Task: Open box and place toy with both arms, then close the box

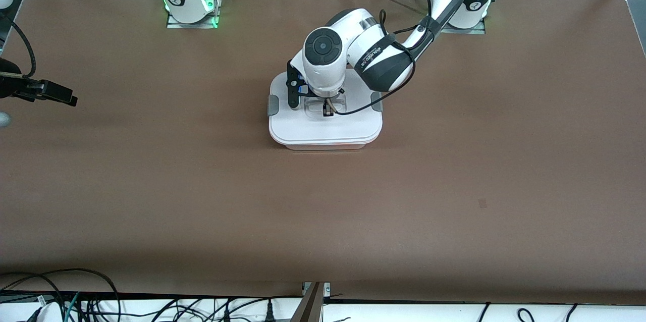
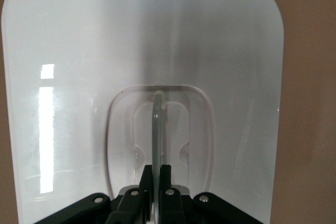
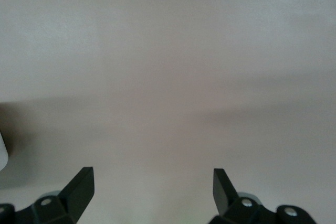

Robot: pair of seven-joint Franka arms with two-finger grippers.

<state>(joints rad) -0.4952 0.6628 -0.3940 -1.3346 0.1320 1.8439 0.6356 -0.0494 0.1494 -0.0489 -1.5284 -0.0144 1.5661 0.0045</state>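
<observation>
Sitting mid-table, the box point(image 1: 325, 130) is having its lid handle point(image 2: 157, 129) pinched by the left gripper point(image 1: 329, 109), which is about to let go, while the right gripper point(image 3: 152, 182) is waiting wide open.

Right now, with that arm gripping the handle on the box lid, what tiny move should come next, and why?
Probably opening the left gripper to let go of the handle. The left gripper is shut on the clear handle in the middle of the white lid, which still sits flat on the box. The right gripper waits open, off toward the right arm's end of the table.
</observation>
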